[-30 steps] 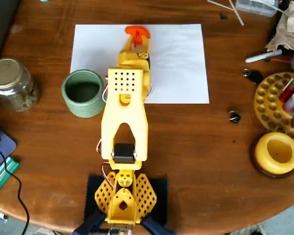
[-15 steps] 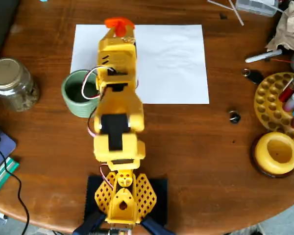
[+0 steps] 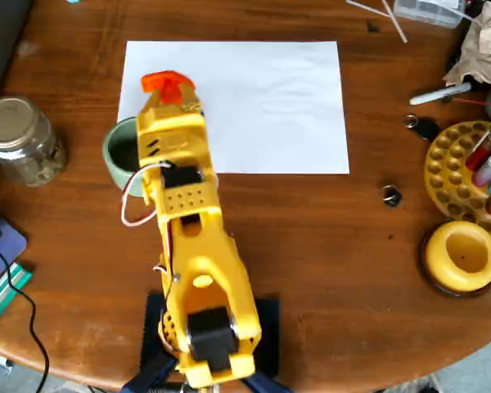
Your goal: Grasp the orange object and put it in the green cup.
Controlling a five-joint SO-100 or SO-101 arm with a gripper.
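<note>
In the overhead view, a glass jar [image 3: 20, 141] with a metal lid stands at the far left of the round wooden table [image 3: 327, 246]. Right of it sits the green cup [image 3: 119, 153], its right side hidden under the yellow arm [image 3: 192, 246]. The arm reaches from the near edge toward the far side, over the left part of a white sheet of paper [image 3: 262, 102]. At its tip the claw [image 3: 165, 85] shows orange, just beyond the cup; whether that orange is the orange object or the claw's own part, and how far the claw is open, I cannot tell. At the right lie yellow round holders [image 3: 462, 254].
</note>
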